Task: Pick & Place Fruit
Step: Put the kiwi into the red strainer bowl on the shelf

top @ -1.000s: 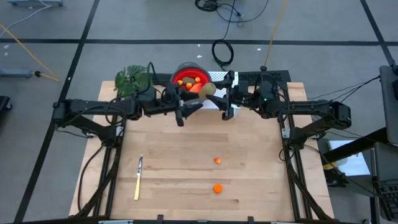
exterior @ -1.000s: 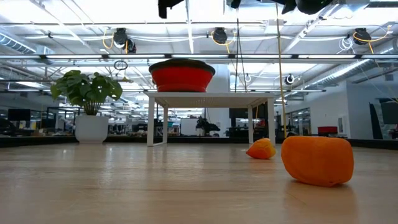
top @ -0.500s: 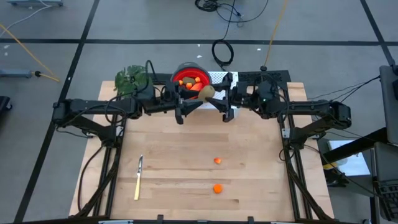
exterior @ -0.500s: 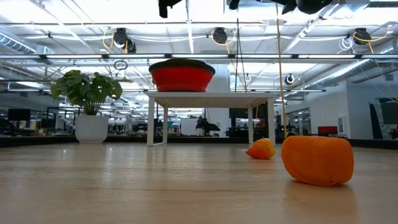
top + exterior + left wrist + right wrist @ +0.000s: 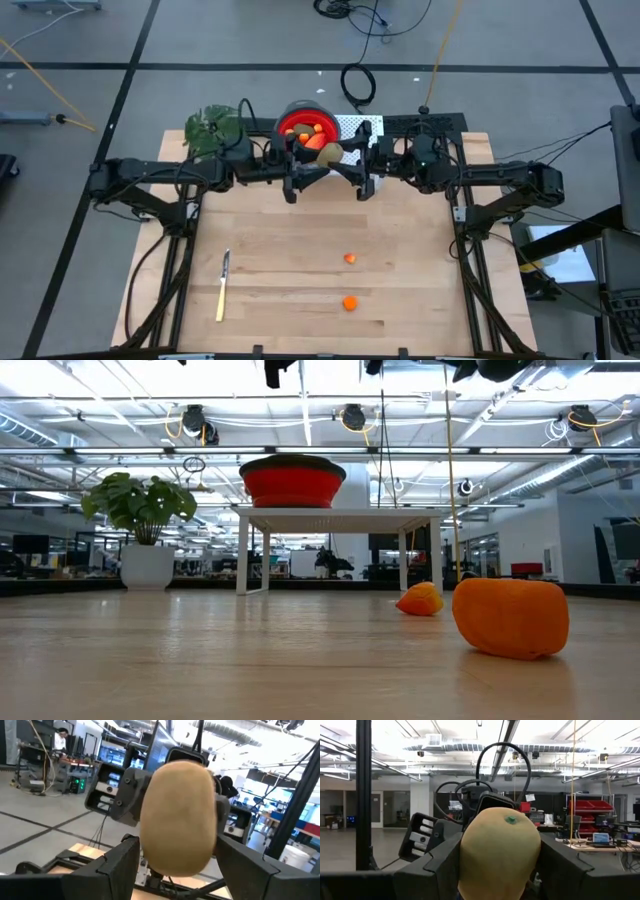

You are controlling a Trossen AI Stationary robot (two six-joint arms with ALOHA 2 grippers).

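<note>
Right beside the red bowl [image 5: 304, 126], both the left gripper [image 5: 318, 168] and right gripper [image 5: 345, 165] clamp one olive-brown fruit [image 5: 331, 152]; I'd free one gripper first, then carry it over the bowl.

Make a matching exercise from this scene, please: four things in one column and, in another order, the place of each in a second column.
Things:
1. olive-brown fruit
2. knife
3. red bowl
4. plant

Places:
A. at the far left corner of the table
B. lying flat on the near left part of the table
C. in the air, between the left tool and the right tool
D. on the white stand at the far edge

Pairs: 1-C, 2-B, 3-D, 4-A
</note>
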